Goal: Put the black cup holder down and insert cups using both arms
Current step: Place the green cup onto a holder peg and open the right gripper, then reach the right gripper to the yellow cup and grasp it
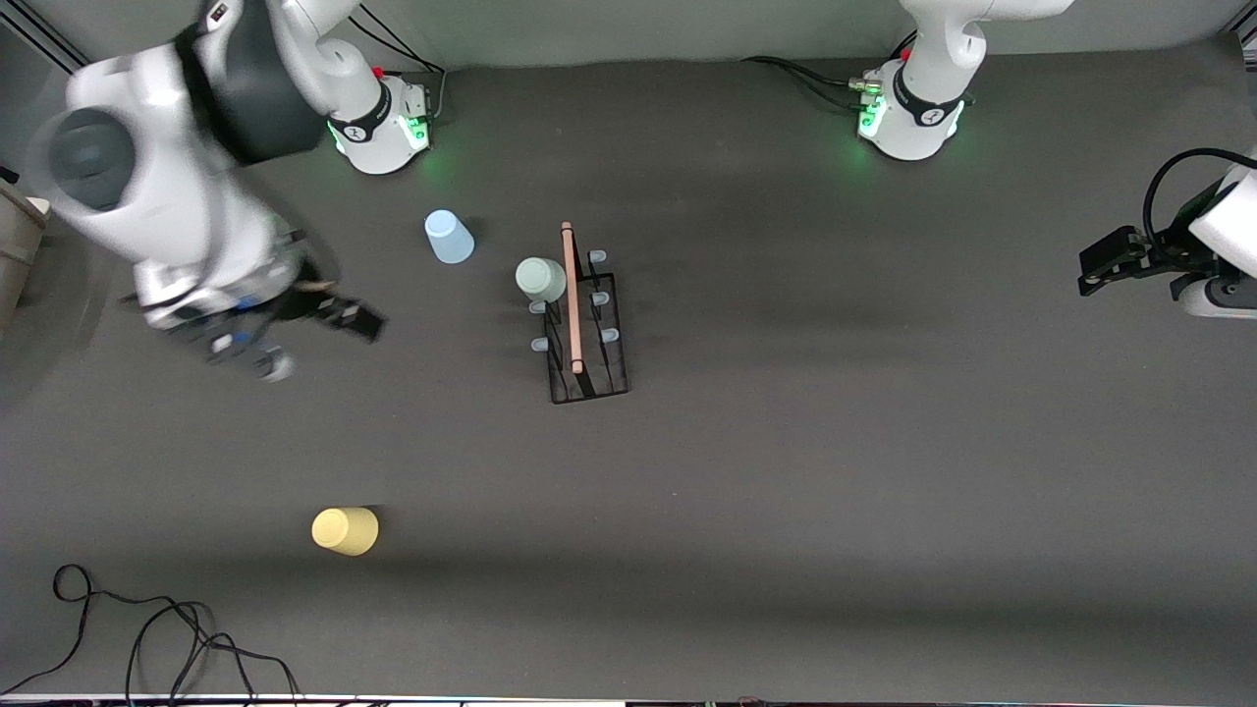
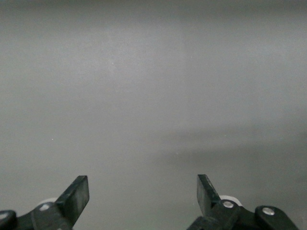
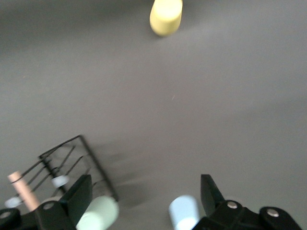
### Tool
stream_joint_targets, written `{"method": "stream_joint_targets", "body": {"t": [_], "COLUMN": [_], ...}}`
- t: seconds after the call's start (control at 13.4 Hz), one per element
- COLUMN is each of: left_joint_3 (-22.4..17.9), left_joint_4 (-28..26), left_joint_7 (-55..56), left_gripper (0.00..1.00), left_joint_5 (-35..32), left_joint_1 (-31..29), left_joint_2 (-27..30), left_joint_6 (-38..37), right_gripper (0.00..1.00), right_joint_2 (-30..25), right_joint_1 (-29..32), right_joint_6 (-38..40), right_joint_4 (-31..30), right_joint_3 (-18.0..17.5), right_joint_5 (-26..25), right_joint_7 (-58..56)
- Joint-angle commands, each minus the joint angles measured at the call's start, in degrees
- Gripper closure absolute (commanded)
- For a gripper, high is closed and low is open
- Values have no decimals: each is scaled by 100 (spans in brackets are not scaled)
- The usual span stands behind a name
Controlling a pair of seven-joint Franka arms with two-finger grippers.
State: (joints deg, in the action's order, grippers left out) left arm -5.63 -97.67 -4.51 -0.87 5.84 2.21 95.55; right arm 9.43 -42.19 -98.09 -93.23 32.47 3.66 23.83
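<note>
Bare grey table (image 3: pixel 201 110) shows between the right gripper's (image 3: pixel 146 184) jaws. A loose black cable (image 1: pixel 147 628) coils at the table's edge nearest the front camera, well apart from those jaws. Black cords (image 1: pixel 795 74) lie at the table's farthest edge.

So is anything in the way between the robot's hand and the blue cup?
Nothing visible. The right end effector, open, hangs over bare table toward the right arm's end. The blue cup stands beside the rack, with only bare table between cup and end effector. The green cup already sits on the rack.
</note>
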Motion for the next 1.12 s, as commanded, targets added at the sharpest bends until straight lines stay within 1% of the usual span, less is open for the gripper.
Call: {"method": "stream_joint_targets", "body": {"t": [0.0,0.07,0.22,0.3,0.37,0.52,0.82,1.04], "left_joint_3": [-17,-17,-17,-26,-26,-26,-26,-26], "left_joint_4": [238,301,310,301,293,292,284,284], "left_joint_7": [-41,-41,-41,-41,-41,-41,-41,-50], "left_gripper": [0,1,0,0,0,0,0,0], "left_joint_5": [-106,-107,-98,-89,-81,-80,-72,-80], "left_joint_1": [66,58,31,22,22,14,14,14], "left_joint_2": [-132,-185,-185,-177,-177,-177,-185,-185], "left_joint_6": [-97,-141,-203,-212,-229,-212,-212,-195], "right_gripper": [0,0,0,0,0,0,0,0], "right_joint_2": [926,1269,1771,1956,2079,2334,3159,3696], "right_joint_1": [701,965,1334,1493,1512,1521,1626,1644], "right_joint_6": [80,80,80,80,62,-357,-1193,-1852], "right_joint_4": [1067,1453,2026,2185,2195,2161,2029,1950], "right_joint_3": [49,23,23,5,-4,-4,5,-4], "right_joint_5": [91,196,756,881,952,1180,2049,2305], "right_joint_7": [-1570,-1923,-2442,-2549,-2594,-2681,-3304,-3560]}}
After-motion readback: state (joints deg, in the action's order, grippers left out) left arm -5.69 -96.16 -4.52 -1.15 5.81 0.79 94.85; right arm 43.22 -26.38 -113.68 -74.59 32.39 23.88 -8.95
